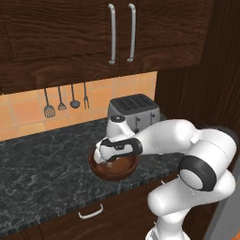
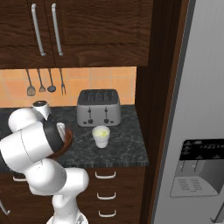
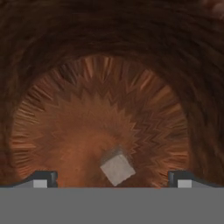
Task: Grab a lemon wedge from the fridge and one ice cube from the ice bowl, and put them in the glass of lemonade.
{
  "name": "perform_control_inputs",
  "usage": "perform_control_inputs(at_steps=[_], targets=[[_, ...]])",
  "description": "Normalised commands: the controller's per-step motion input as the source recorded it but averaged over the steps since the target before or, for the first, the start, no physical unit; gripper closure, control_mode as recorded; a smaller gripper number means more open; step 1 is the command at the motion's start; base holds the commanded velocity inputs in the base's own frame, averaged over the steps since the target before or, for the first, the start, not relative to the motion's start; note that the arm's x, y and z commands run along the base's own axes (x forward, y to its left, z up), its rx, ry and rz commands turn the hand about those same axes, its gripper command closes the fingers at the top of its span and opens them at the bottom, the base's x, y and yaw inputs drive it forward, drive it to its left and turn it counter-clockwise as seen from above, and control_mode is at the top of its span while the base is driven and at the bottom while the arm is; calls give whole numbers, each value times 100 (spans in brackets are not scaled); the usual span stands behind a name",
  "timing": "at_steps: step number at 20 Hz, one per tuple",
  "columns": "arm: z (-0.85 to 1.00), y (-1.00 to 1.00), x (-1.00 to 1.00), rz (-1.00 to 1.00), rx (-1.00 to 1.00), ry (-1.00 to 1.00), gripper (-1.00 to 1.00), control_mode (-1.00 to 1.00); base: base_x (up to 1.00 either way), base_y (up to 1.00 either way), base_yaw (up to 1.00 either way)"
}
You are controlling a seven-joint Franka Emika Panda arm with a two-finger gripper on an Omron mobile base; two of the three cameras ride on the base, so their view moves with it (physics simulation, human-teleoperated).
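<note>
The ice bowl (image 1: 123, 171) is a reddish-brown wooden bowl on the dark counter in front of the toaster; part of its rim (image 2: 68, 139) peeks out behind my arm. My gripper (image 3: 111, 179) points down into it, open, its fingertips (image 3: 41, 179) wide apart. One pale grey ice cube (image 3: 117, 169) lies on the bowl's floor (image 3: 100, 118) between them, untouched. From the left, my hand (image 1: 107, 159) dips inside the rim. The glass of lemonade (image 2: 101, 137), a cream tumbler with yellow-green contents, stands right of the bowl. The grey fridge (image 2: 199, 100) is at the right. I cannot make out the lemon wedge.
A silver toaster (image 2: 98, 107) stands against the tiled wall behind the bowl and glass. Utensils (image 1: 62, 102) hang on the wall to the left. Dark upper cabinets (image 1: 93, 37) overhang the counter (image 1: 42, 173). A dark wooden panel (image 2: 153, 87) separates counter and fridge.
</note>
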Motion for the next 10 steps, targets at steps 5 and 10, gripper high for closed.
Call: perform_control_inputs(at_steps=[5,10], targets=[[-14,-1,0,0,0,0,-100,-100,0,0,0],[-5,6,0,0,0,1,-100,-100,0,0,0]])
